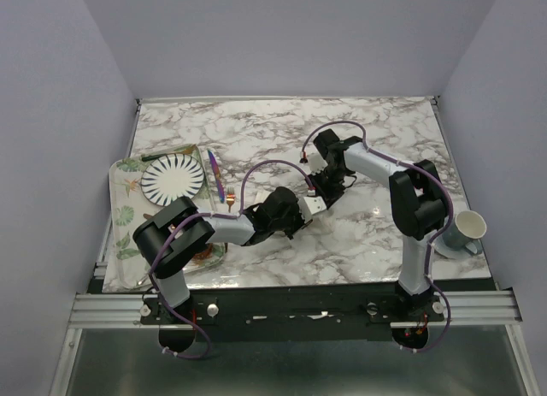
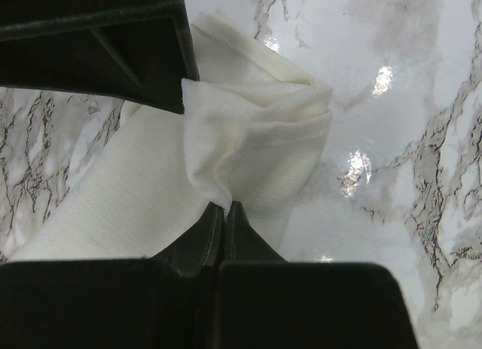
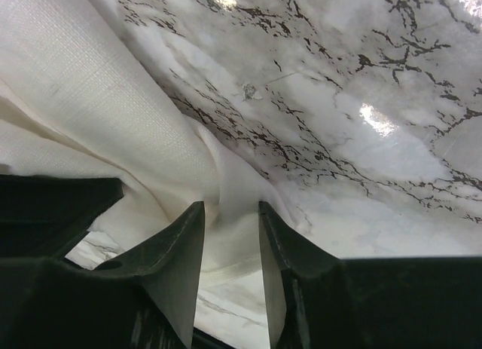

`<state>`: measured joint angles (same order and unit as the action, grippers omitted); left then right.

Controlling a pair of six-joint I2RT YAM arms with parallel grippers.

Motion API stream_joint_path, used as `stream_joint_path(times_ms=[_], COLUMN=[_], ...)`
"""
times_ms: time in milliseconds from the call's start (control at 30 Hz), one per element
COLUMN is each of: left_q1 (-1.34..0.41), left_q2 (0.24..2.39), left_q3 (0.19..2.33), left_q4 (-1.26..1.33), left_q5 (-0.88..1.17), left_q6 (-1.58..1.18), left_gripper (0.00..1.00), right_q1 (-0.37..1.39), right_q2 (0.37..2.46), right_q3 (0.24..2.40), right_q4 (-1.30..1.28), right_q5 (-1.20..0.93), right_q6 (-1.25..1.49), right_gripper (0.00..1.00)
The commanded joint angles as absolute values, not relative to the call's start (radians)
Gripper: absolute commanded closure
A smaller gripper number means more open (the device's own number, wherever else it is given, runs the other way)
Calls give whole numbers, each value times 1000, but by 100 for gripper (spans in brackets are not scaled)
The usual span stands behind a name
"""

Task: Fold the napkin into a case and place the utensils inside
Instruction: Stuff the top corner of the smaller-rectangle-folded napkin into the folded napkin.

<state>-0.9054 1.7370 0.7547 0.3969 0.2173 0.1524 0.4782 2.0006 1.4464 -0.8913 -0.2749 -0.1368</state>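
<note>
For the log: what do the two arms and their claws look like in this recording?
Both arms alternate black joint housings with white links. The left arm and the right arm each carry a thin purple cable that loops along them. The left claw and the right claw have matte black, wedge-shaped fingers. No markings are legible.

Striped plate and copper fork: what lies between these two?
The slim purple-blue utensil lies between the striped plate and the copper fork. Only the top external view shows this.
</note>
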Motion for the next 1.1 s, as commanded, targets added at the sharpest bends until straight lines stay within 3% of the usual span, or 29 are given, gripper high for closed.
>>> stream_joint_path(times_ms=[0,167,467,833,1000,1033,1067], left_q1=[-914,-914,-900,-885,-865,-862,-858], left_q2=[1772,1781,1786,1799,1812,1813,1818], left_q3=[736,752,773,813,831,834,844], left_q4=[344,341,301,245,209,204,198], left_q5=[190,187,184,196,210,213,225], left_q6=[156,146,88,14,-37,-44,-64], left_gripper=[100,100,100,100,100,100,100], right_q1=[491,509,511,509,509,509,511], right_q2=[1950,1951,1936,1919,1917,1919,1921], right_q3=[1483,1479,1397,1474,1456,1456,1456], right_q4=[-916,-916,-888,-936,-943,-943,-945], right_q5=[-279,-259,-169,-166,-179,-184,-187], right_q6=[-147,-149,-184,-186,-193,-193,-193], right_gripper=[54,53,62,64,80,91,95])
